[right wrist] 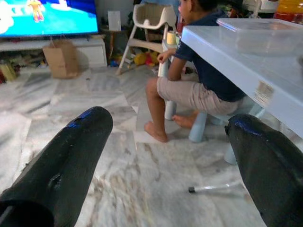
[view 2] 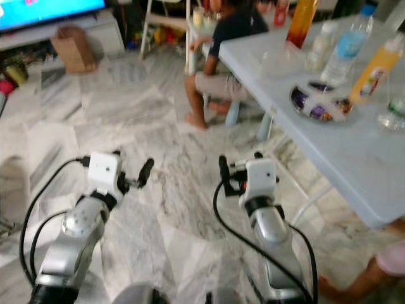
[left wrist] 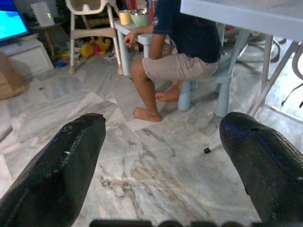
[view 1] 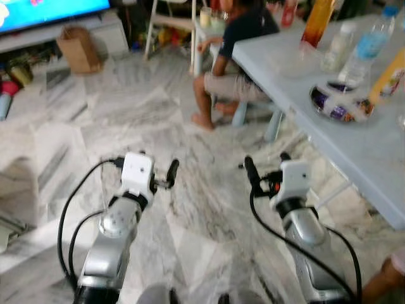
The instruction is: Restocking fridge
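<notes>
**Head views: drinks on the tabletop, both end effectors empty over the floor**

Several drinks stand on the light blue tabletop (view 2: 354, 171) at the robot's right: a clear water bottle (view 2: 346, 45) with a blue cap, a yellow bottle (view 2: 376, 68) just beside it, a tall orange bottle (view 2: 301, 21) farther back, and a small pale bottle (view 2: 319, 38) between them. A round dish (view 2: 316, 104) of dark wrapped items lies in front of the bottles, near the table's edge.

The left end effector (view 1: 163, 174) and the right end effector (view 1: 266, 170) are both held out over the marble floor (view 1: 158, 114), well apart from the tabletop. Each wrist view shows its two black fingers (left wrist: 61, 165) (right wrist: 66, 161) spread wide with nothing between them.

Beyond them a person (view 1: 237, 57) in a dark shirt sits on a pale blue stool (left wrist: 203, 92) at a small table. A cardboard bag (view 1: 79, 47) stands near the lit screen (right wrist: 47, 16), and a high chair (right wrist: 149, 23) is behind.
</notes>
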### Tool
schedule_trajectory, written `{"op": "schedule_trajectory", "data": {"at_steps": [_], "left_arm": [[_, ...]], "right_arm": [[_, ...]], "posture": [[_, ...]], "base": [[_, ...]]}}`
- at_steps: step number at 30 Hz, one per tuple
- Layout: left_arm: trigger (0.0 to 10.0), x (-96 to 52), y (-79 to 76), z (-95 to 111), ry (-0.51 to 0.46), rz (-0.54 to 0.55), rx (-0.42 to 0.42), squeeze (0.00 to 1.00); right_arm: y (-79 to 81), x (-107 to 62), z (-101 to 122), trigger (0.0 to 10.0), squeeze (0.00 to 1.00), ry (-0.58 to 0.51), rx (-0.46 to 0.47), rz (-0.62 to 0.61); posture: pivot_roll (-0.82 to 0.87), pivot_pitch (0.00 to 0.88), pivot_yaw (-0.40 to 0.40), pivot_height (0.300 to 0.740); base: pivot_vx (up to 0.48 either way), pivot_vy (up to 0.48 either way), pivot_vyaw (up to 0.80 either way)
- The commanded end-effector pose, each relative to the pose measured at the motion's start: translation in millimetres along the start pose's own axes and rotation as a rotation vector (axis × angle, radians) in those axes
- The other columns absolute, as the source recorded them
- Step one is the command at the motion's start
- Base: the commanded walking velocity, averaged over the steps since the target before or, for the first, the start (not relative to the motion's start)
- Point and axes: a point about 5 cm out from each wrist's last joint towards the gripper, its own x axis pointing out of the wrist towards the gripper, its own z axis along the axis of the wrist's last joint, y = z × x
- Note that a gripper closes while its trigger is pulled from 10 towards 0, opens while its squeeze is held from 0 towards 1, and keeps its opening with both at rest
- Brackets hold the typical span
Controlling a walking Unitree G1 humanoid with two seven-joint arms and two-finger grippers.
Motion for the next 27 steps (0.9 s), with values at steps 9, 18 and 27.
{"op": "schedule_trajectory", "data": {"at_steps": [9,18,27], "left_arm": [[10.0,5.5,11.1,2.3,0.011,0.039,-0.037,0.00],[10.0,6.2,13.4,3.8,-0.012,0.054,-0.027,0.00],[10.0,6.2,13.4,3.8,-0.012,0.054,-0.027,0.00]], "right_arm": [[6.1,-0.9,0.2,10.0,0.00,-0.004,0.019,0.008],[9.0,-1.0,0.0,10.0,0.00,-0.002,0.027,0.029],[9.0,-1.0,0.0,10.0,0.00,-0.002,0.027,0.029]], "posture": [[0.03,0.118,0.032,0.740],[0.03,0.120,0.028,0.740],[0.03,0.120,0.028,0.740]], "base": [[0.426,0.103,-0.74],[0.098,0.413,-0.12],[0.000,0.435,0.00]]}}
